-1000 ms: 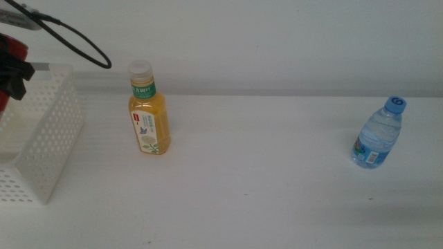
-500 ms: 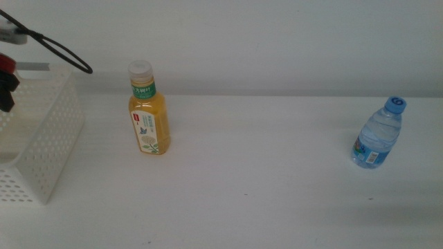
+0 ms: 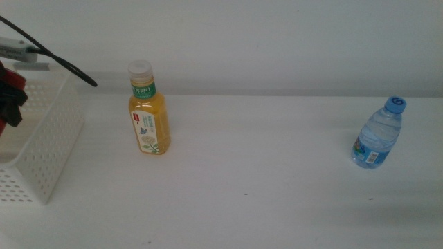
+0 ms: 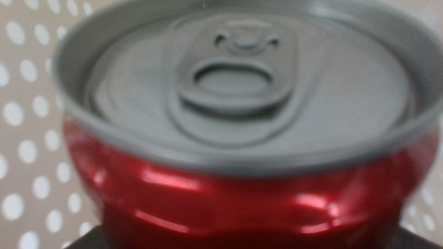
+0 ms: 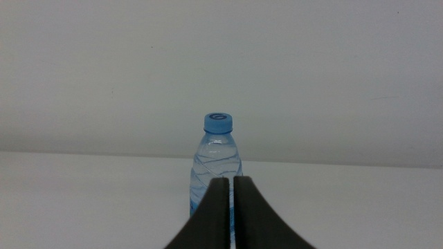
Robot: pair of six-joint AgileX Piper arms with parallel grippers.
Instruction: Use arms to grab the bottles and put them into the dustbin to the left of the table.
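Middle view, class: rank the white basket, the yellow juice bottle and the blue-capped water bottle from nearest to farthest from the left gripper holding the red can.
1. White basket: at the table's left edge, directly beneath the left gripper and its red can.
2. Yellow juice bottle: upright, just right of the basket.
3. Blue-capped water bottle: far right side of the table.
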